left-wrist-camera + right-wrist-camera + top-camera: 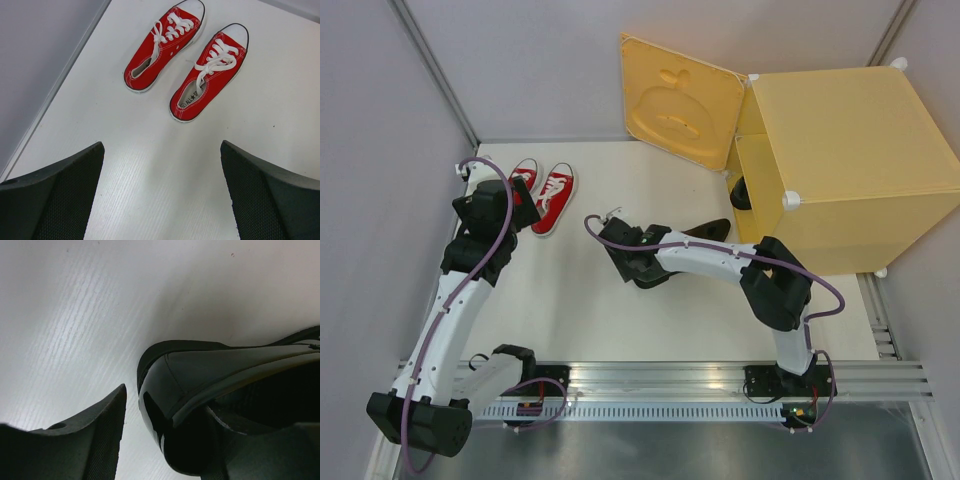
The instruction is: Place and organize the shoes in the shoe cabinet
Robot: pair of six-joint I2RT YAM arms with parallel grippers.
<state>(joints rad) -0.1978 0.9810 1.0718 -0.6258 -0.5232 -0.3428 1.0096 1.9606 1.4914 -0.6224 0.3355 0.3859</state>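
Black dress shoe (pixel 200 375) sits heel-first in the right gripper (pixel 207 410), jaws apart around the heel, outer finger just clear. Its long axis runs right, toe toward the shoe cabinet (pixel 840 150).

Two red sneakers (pixel 553 195) lie side by side left of the yellow shoe cabinet (pixel 850 160), whose door (pixel 680 100) stands open.
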